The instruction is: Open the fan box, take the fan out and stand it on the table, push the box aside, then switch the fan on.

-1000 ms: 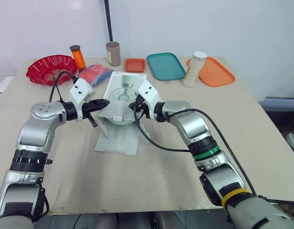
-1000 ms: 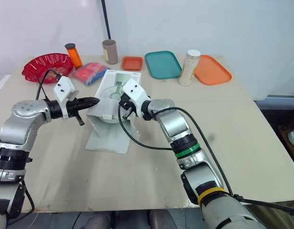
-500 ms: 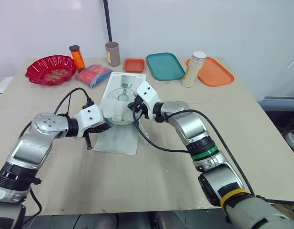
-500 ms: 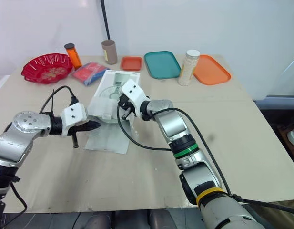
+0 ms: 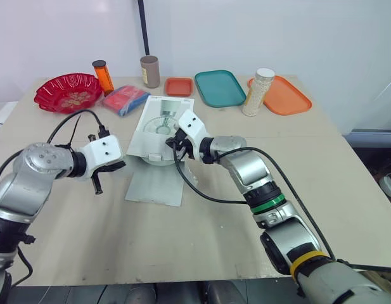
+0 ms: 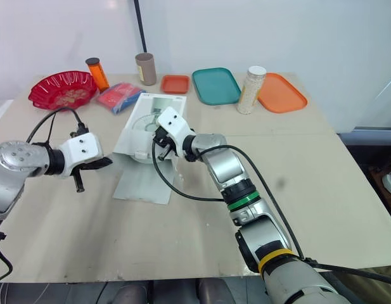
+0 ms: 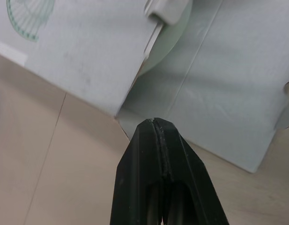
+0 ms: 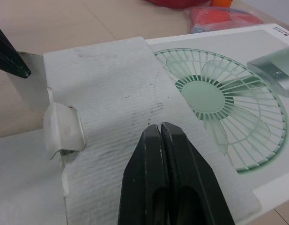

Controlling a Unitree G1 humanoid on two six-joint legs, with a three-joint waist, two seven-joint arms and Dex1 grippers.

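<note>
Findings at this moment: the fan box (image 5: 160, 121) lies on the table (image 5: 201, 234) at mid-width, its printed face with the fan drawing turned upward. Its near end is open, with one long flap (image 5: 156, 185) laid flat on the tabletop toward me. In the mouth of the box a pale green rounded body (image 7: 165, 42) is visible; it appears to be the fan, inside the carton, though the view there is too partial to be certain. My right gripper (image 8: 159, 126) is at the near end of the box, over the white top panel beside a curled strip of tape (image 8: 62, 126). Its two fingers are pressed together with nothing between them. My left gripper (image 5: 121, 165) is low over the table on the left side of the box, just off the corner where the flap meets the carton. Its fingers are likewise closed tip to tip and hold nothing. Along the far edge of the table stand a red bowl (image 5: 68, 90), an orange bottle (image 5: 103, 75), a brown cup (image 5: 150, 71), a red and blue packet (image 5: 125, 99), a small orange tray (image 5: 179, 86), a teal tray (image 5: 220, 87), a tall jar (image 5: 258, 92) and a large orange tray (image 5: 281, 95), all apart from the box
</note>
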